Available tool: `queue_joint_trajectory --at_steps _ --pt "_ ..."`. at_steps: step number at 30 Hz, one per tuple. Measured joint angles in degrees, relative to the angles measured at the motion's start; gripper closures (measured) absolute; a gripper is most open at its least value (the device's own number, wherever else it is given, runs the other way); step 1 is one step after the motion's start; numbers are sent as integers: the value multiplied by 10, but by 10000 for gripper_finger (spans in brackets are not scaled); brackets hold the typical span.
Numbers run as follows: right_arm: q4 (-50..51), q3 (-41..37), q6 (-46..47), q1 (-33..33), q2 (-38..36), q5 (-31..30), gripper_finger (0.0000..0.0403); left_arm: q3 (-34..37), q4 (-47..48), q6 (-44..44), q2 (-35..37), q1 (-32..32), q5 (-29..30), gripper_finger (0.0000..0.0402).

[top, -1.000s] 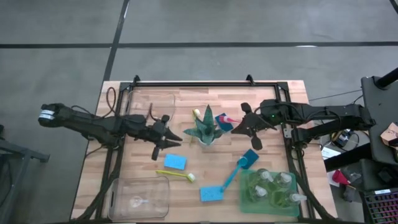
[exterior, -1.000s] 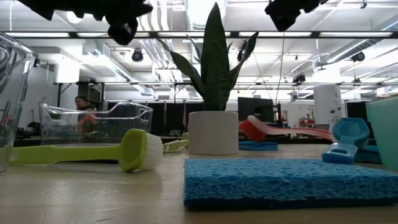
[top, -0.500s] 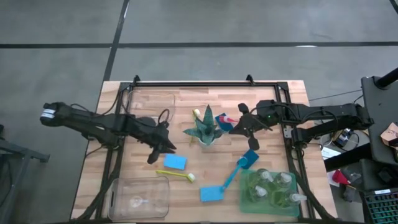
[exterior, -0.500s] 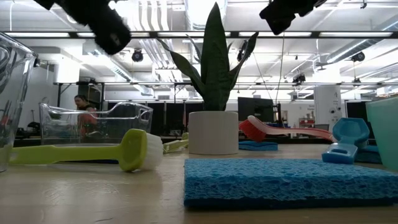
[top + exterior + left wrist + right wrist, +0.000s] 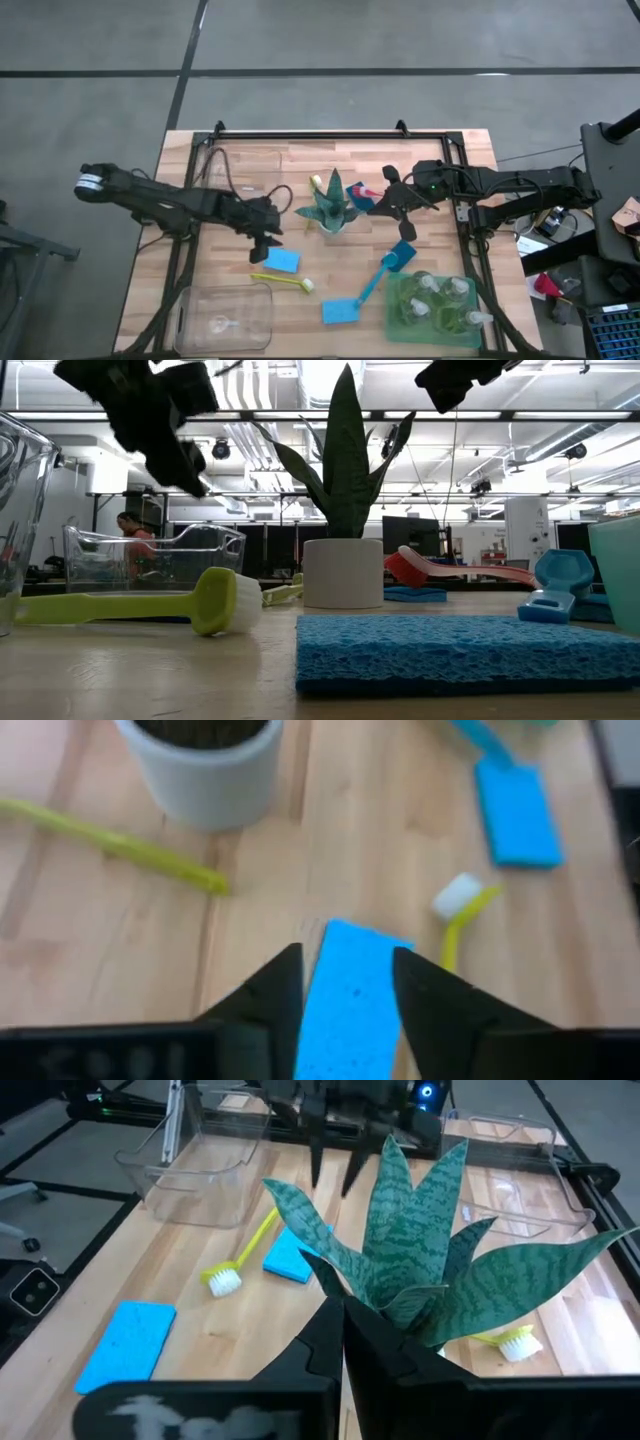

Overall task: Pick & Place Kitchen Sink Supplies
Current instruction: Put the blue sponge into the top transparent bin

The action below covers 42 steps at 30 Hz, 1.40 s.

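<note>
The left gripper [image 5: 345, 985] is hovering above a blue sponge [image 5: 282, 261], fingers apart, empty. The right gripper [image 5: 385, 205] is waiting beside the potted plant [image 5: 328, 208], fingers together.

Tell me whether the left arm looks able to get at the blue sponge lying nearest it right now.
Probably yes. The left pincer hangs open right above that blue sponge, its fingers straddling it in the left wrist view. Nothing lies between them; the yellow-green brush is beside the sponge, not on it.
</note>
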<state>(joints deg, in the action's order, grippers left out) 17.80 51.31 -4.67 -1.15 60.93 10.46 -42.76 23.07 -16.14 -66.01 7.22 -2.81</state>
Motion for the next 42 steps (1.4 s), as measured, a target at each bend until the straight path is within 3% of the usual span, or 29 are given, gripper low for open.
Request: queue_joint_trajectory --at_steps 8,16,25,33,37,42 --pt "-1 -1 -9 0 0 0 394 -15 -4 31 -98 0 4 138" --pt "-2 -1 -9 0 0 0 394 -56 11 61 -191 0 -38 137" --pt "-4 -9 -9 0 0 0 394 -96 54 92 -270 0 -39 174" --pt "-6 -11 -12 0 0 0 394 -97 50 92 -284 0 -37 218" --pt "-6 -11 -13 0 0 0 394 -100 50 96 -281 0 -35 273" --pt "-6 -11 -13 0 0 0 394 -100 49 105 -282 -1 -34 380"
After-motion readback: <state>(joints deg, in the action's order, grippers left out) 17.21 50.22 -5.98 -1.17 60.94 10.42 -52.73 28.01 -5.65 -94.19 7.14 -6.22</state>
